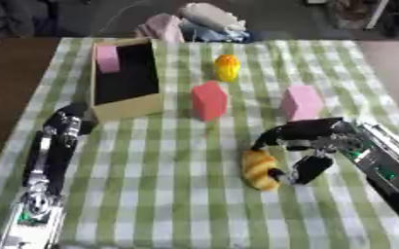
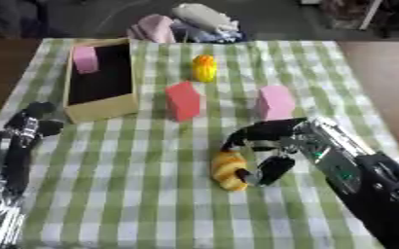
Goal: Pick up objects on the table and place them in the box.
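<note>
- Golden-brown ridged pastry, a croissant by the look of it [image 1: 259,169], is lying on the green checked tablecloth [image 1: 177,194], well apart from the box [image 1: 128,108].
- I am curling my right hand [image 1: 309,146] around it: fingers arching over its far side, thumb at its near end. Contact is looking partial, not yet a closed hold.
- Risk: the croissant is resting near the fingertips, so it may be rolling out as I lift.
- Risk: the red block [image 1: 209,100] is standing between here and the box; a low carry could be toppling it.
- My left hand [image 1: 65,127] is resting open, empty, beside the box.
</note>
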Robot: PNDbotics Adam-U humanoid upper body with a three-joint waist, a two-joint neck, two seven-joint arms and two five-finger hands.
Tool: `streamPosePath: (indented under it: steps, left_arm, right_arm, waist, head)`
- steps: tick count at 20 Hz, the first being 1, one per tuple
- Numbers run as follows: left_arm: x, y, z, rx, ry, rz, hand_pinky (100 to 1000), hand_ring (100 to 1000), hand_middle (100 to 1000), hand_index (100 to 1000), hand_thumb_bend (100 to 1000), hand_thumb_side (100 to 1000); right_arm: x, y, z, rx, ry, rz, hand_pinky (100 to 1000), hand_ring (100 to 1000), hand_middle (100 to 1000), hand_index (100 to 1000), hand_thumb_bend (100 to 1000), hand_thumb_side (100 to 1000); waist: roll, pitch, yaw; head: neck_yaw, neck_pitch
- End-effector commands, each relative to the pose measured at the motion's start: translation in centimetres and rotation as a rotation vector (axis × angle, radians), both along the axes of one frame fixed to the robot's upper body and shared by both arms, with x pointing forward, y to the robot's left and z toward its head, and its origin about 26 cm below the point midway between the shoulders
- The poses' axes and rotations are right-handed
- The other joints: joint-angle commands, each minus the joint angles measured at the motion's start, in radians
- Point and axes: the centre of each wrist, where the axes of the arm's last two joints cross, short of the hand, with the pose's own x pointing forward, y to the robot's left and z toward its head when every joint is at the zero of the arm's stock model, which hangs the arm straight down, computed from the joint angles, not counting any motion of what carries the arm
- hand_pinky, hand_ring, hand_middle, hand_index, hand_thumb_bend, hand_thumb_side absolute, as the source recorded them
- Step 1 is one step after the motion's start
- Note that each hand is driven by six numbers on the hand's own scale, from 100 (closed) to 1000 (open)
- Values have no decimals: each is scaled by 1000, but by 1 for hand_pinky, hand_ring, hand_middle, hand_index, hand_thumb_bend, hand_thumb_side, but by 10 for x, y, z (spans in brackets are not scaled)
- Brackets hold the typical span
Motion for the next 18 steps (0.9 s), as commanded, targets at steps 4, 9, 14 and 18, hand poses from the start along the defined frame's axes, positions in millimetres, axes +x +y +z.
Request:
streamPosePath:
  steps: [4, 9, 14, 18]
  left_arm:
    - [1, 0, 7, 10, -26, -7, 720, 643, 751, 789, 261, 833]
    - [1, 0, 7, 8, -26, -6, 720, 643, 751, 789, 260, 833]
    - [1, 0, 7, 7, -26, -5, 720, 643, 751, 789, 260, 833]
    - [1, 0, 7, 6, -26, -3, 720, 643, 751, 789, 260, 833]
  right_arm:
    - [5, -4, -2, 5, -10, -20, 917, 936, 855, 797, 100, 404]
    - [8, -7, -4, 46, -45, -55, 903, 904, 789, 673, 100, 290]
    - [9, -11, -7, 89, -86, -75, 891, 884, 759, 591, 100, 279]
    - [9, -17, -5, 134, -119, -109, 881, 859, 742, 497, 100, 271]
  waist:
    - [-6, -6, -1]
    - [-1, -5, 0]
    - [1, -3, -2]
    - [1, -3, -4]
  head:
    - [-3, 4]
    - [-3, 4]
    - [-2, 4]
    - [0, 4]
